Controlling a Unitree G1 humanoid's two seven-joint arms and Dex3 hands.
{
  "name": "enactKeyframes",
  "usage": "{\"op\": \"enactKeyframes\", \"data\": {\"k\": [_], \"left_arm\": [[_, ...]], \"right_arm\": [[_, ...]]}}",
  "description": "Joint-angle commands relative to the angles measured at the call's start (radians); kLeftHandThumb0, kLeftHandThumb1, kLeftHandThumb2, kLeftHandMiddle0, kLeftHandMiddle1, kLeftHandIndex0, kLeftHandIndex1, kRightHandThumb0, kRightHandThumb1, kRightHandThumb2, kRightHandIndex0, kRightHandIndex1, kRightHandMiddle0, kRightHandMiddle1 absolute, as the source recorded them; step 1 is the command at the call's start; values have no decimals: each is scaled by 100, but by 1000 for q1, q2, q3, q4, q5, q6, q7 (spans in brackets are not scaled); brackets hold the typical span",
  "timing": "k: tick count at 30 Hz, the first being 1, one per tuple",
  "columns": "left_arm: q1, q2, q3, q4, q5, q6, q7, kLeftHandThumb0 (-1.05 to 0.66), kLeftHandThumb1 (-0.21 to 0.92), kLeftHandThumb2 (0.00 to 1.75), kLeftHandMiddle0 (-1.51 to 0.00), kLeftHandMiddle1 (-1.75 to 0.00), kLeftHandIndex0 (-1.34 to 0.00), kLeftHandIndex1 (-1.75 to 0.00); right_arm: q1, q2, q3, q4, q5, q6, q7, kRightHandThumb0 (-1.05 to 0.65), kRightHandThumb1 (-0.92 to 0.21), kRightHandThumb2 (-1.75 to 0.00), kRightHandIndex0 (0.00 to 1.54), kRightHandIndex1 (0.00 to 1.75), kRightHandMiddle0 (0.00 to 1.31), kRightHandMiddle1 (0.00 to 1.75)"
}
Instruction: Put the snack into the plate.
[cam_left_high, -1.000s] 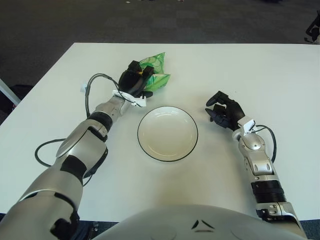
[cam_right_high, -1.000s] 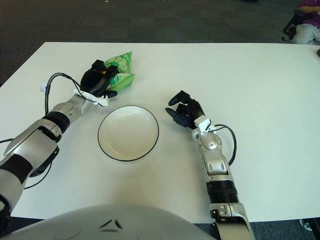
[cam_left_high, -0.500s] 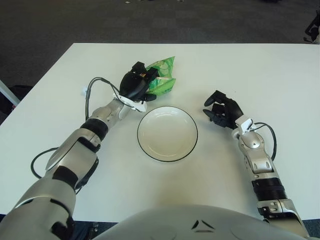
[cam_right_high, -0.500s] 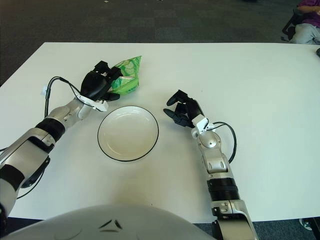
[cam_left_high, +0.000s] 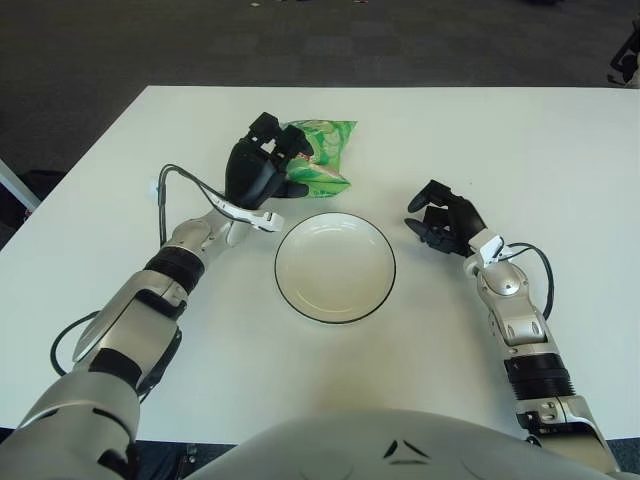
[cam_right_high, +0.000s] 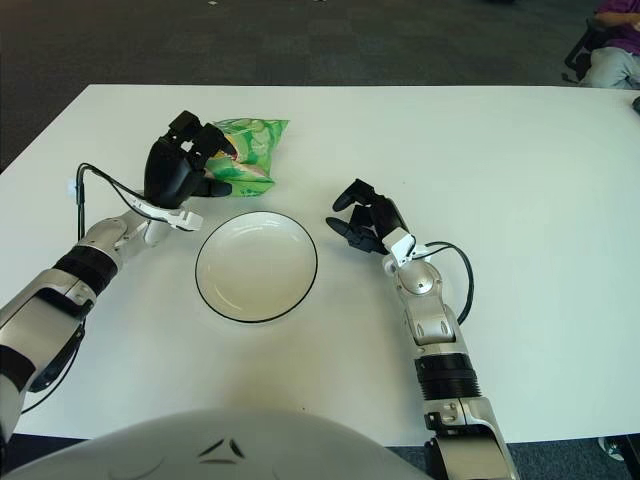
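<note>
A green snack bag (cam_left_high: 325, 160) is held by its left edge in my left hand (cam_left_high: 262, 170), just beyond the far-left rim of the plate. The bag lies nearly flat and juts to the right of the hand; I cannot tell whether its far end touches the table. The white plate (cam_left_high: 335, 268) with a dark rim sits empty at the table's middle. My right hand (cam_left_high: 438, 215) hovers to the right of the plate, fingers loosely curled and empty.
The white table (cam_left_high: 560, 140) ends at dark carpet along the far edge. A black cable (cam_left_high: 185, 180) loops off my left wrist. A seated person (cam_right_high: 610, 55) shows at the far right corner.
My left hand has lifted and rotated with the snack bag, bringing it from tilted to nearly flat and shifting it right. The right hand has barely moved.
</note>
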Motion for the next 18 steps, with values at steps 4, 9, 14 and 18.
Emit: {"op": "enactKeyframes", "data": {"k": [4, 9, 14, 18], "left_arm": [[22, 60, 43, -68, 33, -54, 101, 0, 27, 138, -62, -175, -44, -174], [35, 96, 64, -124, 34, -145, 120, 0, 26, 139, -63, -175, -44, -173], [53, 116, 86, -167, 51, -182, 140, 28, 42, 118, -52, -175, -54, -174], [80, 124, 107, -216, 58, -194, 140, 38, 48, 110, -48, -175, -59, -175]], "right_arm": [[-1, -9, 2, 30, -9, 8, 2, -36, -92, -27, 86, 152, 47, 146], [-5, -11, 4, 40, -11, 5, 2, -36, -92, -27, 87, 150, 47, 146], [-7, -13, 5, 48, -14, 1, 2, -36, -92, -27, 88, 147, 48, 146], [-10, -16, 4, 54, -14, -2, 3, -36, -92, -26, 88, 145, 48, 146]]}}
